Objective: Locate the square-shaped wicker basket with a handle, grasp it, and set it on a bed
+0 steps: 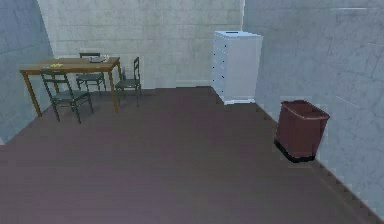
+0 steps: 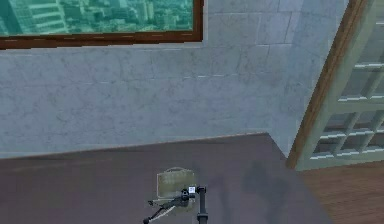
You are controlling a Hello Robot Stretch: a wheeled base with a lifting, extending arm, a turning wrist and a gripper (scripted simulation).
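Observation:
In the arm side view the arm's dark bar [image 2: 200, 208] comes up from the bottom edge. The gripper [image 2: 158, 208] reaches left from it, low over the dark floor. A small grey-olive squarish thing [image 2: 175, 182] sits right at or behind the gripper's body, and its shape is too small to name. I cannot tell whether the gripper holds anything or touches that thing.
The forward view has a wooden table [image 1: 70, 70] with dark chairs [image 1: 65, 95] at the far left, a white drawer chest [image 1: 237, 65] against the back wall and a dark red bin [image 1: 301, 128] by the right wall. A framed window [image 2: 95, 22] and a paned door [image 2: 355, 110] show in the arm side view.

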